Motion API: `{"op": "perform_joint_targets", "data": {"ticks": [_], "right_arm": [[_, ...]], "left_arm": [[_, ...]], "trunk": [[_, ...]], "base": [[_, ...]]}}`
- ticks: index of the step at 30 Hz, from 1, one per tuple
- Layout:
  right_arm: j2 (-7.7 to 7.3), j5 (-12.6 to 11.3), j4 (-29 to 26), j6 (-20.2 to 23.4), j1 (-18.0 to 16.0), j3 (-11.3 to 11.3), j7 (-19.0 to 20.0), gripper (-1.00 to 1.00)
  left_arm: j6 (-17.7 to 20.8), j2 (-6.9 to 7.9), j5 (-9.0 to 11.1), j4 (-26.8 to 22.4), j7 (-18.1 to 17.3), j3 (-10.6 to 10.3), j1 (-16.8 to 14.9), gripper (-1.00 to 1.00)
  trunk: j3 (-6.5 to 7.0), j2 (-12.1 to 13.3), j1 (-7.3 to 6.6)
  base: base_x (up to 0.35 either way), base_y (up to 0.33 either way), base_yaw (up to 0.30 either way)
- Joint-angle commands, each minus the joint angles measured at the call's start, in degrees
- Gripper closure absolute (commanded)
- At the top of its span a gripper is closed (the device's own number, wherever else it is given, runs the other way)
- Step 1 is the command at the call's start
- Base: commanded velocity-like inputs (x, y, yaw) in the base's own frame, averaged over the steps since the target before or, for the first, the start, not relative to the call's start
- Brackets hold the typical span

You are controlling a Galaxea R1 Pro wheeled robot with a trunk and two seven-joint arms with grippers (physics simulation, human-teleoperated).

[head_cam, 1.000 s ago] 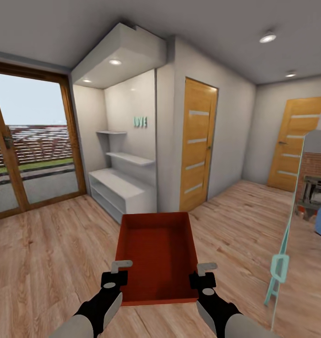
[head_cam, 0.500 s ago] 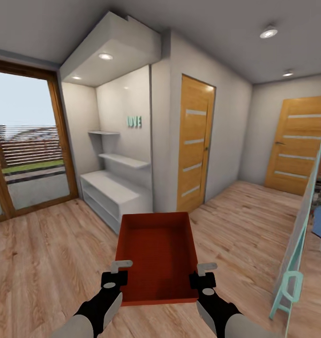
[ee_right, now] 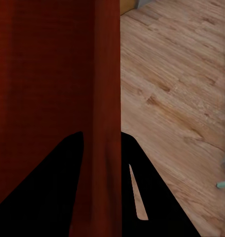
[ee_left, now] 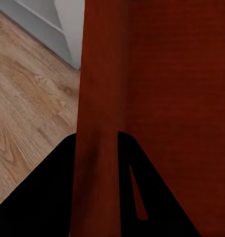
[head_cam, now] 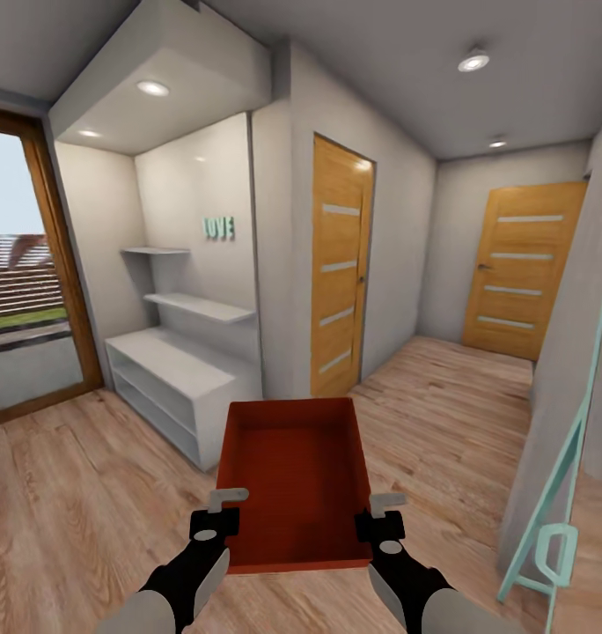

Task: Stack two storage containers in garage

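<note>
- Left gripper (head_cam: 220,515): black two-finger jaw clamped on the left wall of the storage container (head_cam: 297,480), one finger on each side of the wall; grey pad tip shows at the rim.
- Left wrist view confirms: red wall of the storage container (ee_left: 100,123) runs straight between the two dark fingers (ee_left: 48,197), touching both.
- Right gripper (head_cam: 385,519): same grip, closed on the right wall, mirrored.
- Right wrist view: container wall (ee_right: 105,98) pinched between black fingers (ee_right: 48,187); plank floor (ee_right: 176,98) beyond the outer finger.
- Container: orange-red rectangular bin, open top, low straight walls, flat bottom with a fine ribbed texture. Held level in front of the robot, above the floor, between both arms.
- Floor (head_cam: 81,493): light wood planks, visible grain.
- Ahead left: white low shelf unit (head_cam: 173,383) in a recessed niche, two floating white shelves above, teal "LOVE" letters (head_cam: 218,228) on the wall, recessed spotlights in the soffit.
- Far left: wood-framed glass door (head_cam: 33,291).
- Centre: wooden door (head_cam: 338,269) with frosted horizontal strips; a second alike door (head_cam: 521,269) at the corridor end.
- Right edge: teal-framed leaning panel (head_cam: 561,493) against a grey wall.
</note>
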Motion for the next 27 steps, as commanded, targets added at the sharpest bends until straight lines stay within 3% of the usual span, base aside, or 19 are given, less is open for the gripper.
{"op": "perform_joint_targets", "data": {"ticks": [1,27], "right_arm": [[0.00,-1.0,0.1,-0.1,-0.1,-0.8,0.5,1.00],[0.00,-1.0,0.1,-0.1,-0.1,-0.8,0.5,1.00]], "left_arm": [[-2.4,0.55,-0.6,-0.3,0.5,0.3,0.0,1.00],[-2.5,0.54,-0.7,-0.3,0.5,0.3,0.0,1.00]], "trunk": [[-0.08,-0.1,0.04],[-0.08,-0.1,0.04]], "base": [[0.308,0.194,-0.242],[0.308,0.194,-0.242]]}}
